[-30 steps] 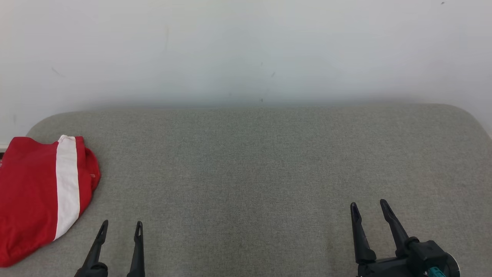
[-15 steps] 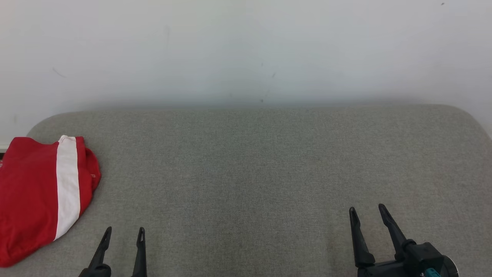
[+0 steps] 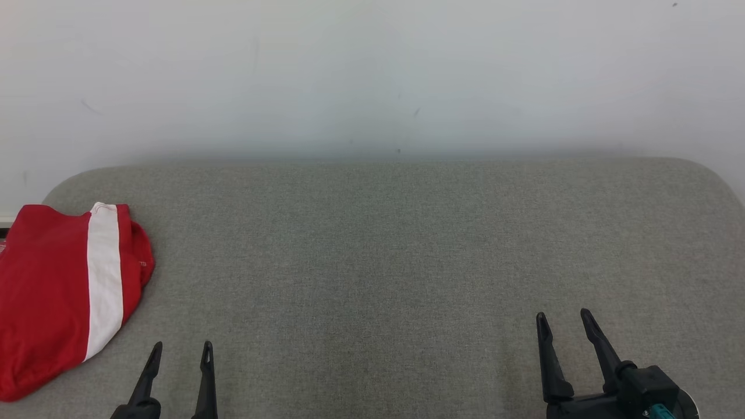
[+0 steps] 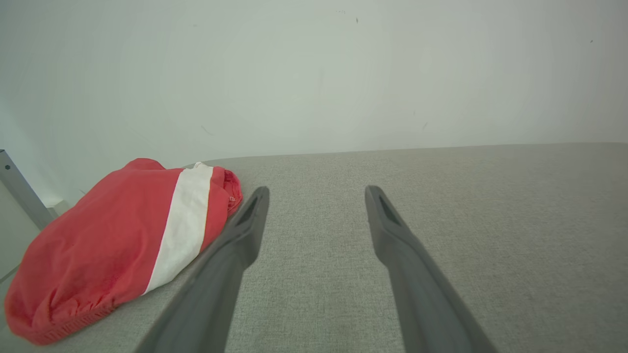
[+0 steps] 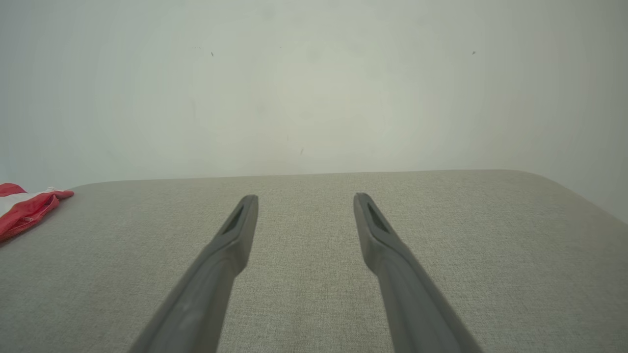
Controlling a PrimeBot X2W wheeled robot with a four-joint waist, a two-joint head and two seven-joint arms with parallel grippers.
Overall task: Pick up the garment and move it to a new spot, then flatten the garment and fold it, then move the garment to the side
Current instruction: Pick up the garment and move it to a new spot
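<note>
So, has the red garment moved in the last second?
No. The red garment keeps its place at the rounded left corner of the grey fabric surface; the camera alone shifted slightly.

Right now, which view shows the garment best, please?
The left wrist view: nearly the whole garment shows, close. The head view cuts it at the left edge; the right wrist view catches a corner.
</note>
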